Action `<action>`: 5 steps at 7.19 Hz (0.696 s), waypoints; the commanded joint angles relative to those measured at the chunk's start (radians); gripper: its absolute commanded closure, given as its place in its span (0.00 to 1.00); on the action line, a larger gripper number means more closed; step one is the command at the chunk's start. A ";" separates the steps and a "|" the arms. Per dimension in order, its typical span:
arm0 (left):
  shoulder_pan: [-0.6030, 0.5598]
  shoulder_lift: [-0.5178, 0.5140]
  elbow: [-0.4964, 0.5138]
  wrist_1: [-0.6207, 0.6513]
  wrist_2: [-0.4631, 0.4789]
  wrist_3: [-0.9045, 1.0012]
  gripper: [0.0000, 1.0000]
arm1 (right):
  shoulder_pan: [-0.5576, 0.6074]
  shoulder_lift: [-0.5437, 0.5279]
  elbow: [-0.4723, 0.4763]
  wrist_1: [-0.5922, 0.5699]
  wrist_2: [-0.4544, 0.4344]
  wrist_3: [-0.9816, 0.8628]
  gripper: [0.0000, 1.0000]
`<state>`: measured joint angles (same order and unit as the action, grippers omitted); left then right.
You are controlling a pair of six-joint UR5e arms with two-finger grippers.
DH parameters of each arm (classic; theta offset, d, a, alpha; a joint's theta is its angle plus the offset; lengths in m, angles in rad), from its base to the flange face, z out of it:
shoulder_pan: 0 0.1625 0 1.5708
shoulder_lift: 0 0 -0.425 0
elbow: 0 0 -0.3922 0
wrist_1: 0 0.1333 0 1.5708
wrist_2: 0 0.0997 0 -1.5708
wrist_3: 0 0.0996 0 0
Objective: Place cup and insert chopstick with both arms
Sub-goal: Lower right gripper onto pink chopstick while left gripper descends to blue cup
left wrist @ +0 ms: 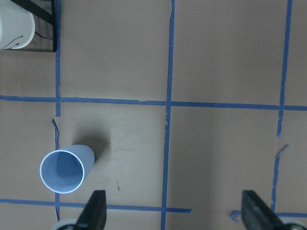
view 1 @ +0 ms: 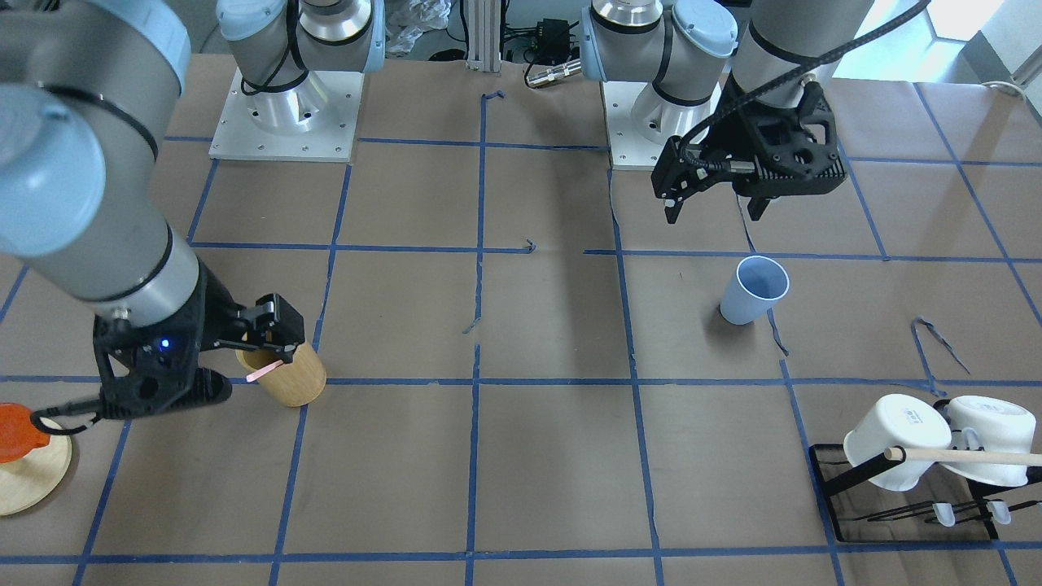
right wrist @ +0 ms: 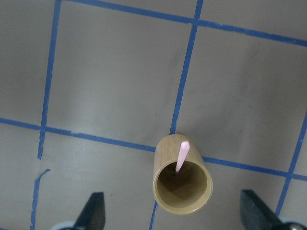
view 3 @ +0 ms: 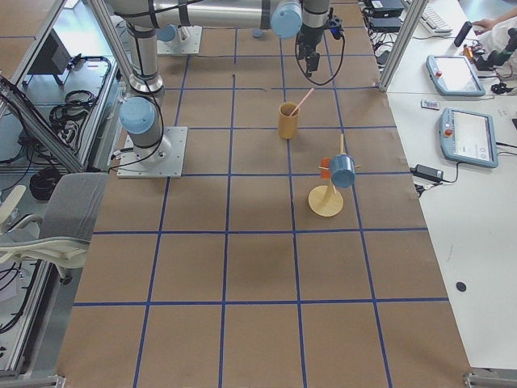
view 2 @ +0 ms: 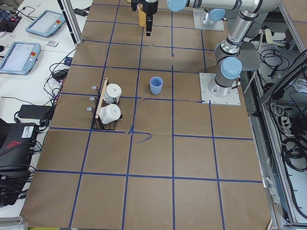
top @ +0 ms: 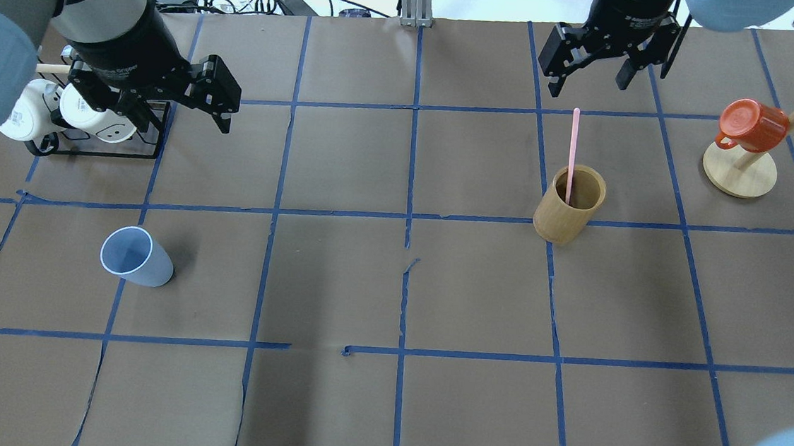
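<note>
The pale blue cup (view 1: 753, 289) stands upright on the brown table, also seen in the overhead view (top: 133, 257) and the left wrist view (left wrist: 64, 168). My left gripper (view 1: 713, 213) hangs open and empty above the table, nearer the table's middle than the cup; in its wrist view the cup is just beside one fingertip (left wrist: 93, 208). One pink chopstick (top: 572, 152) leans in the tan wooden holder (top: 568, 204), also seen in the right wrist view (right wrist: 182, 154). My right gripper (top: 590, 82) is open and empty above the holder.
A black rack (top: 94, 149) with two white mugs (top: 58, 111) and a wooden rod stands near the left arm. A wooden mug tree (top: 741, 172) with a red mug (top: 748, 122) stands at the right. Blue tape lines grid the table.
</note>
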<state>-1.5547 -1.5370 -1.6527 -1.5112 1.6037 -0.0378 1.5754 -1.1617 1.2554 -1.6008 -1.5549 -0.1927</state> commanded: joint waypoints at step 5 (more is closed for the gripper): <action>0.251 0.000 -0.398 0.277 0.008 0.340 0.02 | 0.000 0.120 0.010 0.134 -0.056 -0.008 0.00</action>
<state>-1.3227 -1.5270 -1.9694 -1.3463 1.6116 0.2810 1.5755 -1.0402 1.2526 -1.4865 -1.6131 -0.2033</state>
